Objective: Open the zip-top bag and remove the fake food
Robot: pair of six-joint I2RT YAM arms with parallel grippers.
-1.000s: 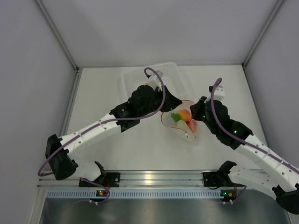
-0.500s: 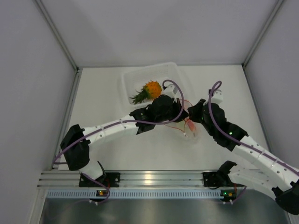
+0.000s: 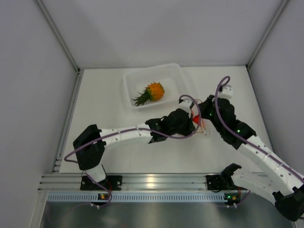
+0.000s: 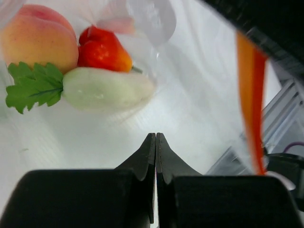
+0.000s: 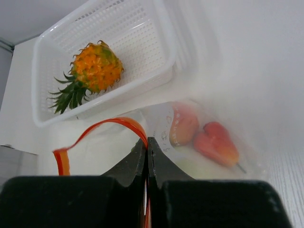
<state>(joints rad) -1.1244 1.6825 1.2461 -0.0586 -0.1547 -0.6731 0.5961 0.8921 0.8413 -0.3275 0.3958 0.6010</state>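
The zip-top bag (image 5: pixel 204 142) lies on the table with its red-orange zip strip (image 5: pixel 114 124) lifted. My right gripper (image 5: pixel 147 139) is shut on that strip and holds the mouth up; it shows in the top view (image 3: pixel 203 114). My left gripper (image 4: pixel 156 135) is shut and empty at the bag's mouth, a little short of the food. The peach-coloured fruit (image 4: pixel 38 35), the red fruit (image 4: pixel 102 50) and the white vegetable (image 4: pixel 107 88) with green leaves lie together in the bag. The orange pineapple (image 3: pixel 151 92) lies in the tray. In the top view my left gripper (image 3: pixel 187 121) covers most of the bag.
The rigid latticed tray (image 3: pixel 166 73) stands at the back centre, just behind the bag; it shows in the right wrist view (image 5: pixel 137 33). Grey walls close in the table on three sides. An aluminium rail (image 3: pixel 152 180) runs along the near edge.
My left gripper was over the tray; the pineapple now lies there. The left arm has come down to the bag's mouth. The right gripper still holds the strip.
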